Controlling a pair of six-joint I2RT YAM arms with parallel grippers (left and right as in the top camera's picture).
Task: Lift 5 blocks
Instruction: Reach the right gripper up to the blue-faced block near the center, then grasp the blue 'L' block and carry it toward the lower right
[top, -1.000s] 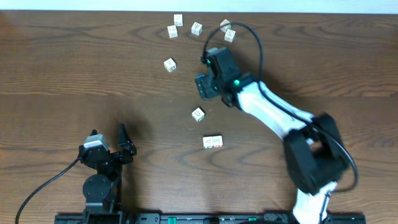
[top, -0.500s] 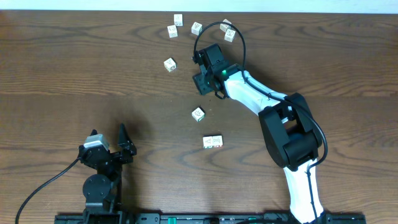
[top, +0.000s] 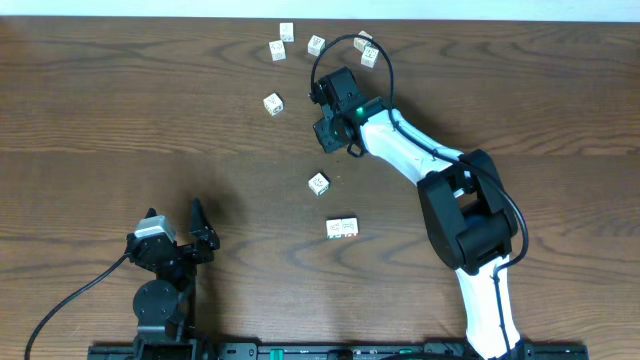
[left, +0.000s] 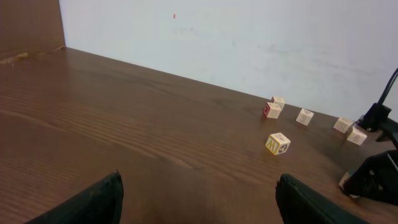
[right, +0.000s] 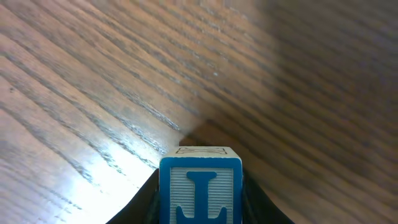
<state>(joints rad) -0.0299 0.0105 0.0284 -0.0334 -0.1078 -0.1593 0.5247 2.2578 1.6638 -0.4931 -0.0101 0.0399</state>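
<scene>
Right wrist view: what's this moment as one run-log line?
right jaws: closed on blue-lettered block | left jaws: open, empty | other blocks: on table

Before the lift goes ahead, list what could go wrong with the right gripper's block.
The blue-faced block sits at the tips of the right gripper; a shallow pinch could let it slip or twist on lifting. The pair of blocks lies touching; grasping one later may shove the other.

Left arm (top: 158, 298) sits folded close over its base; left gripper (left: 199, 198) stands with fingers wide apart (both tips frame the wrist view). Right arm (top: 420, 160) stretches far forward, elbow bent; right gripper (right: 200, 202) clamps a blue-faced block (right: 200, 180).
</scene>
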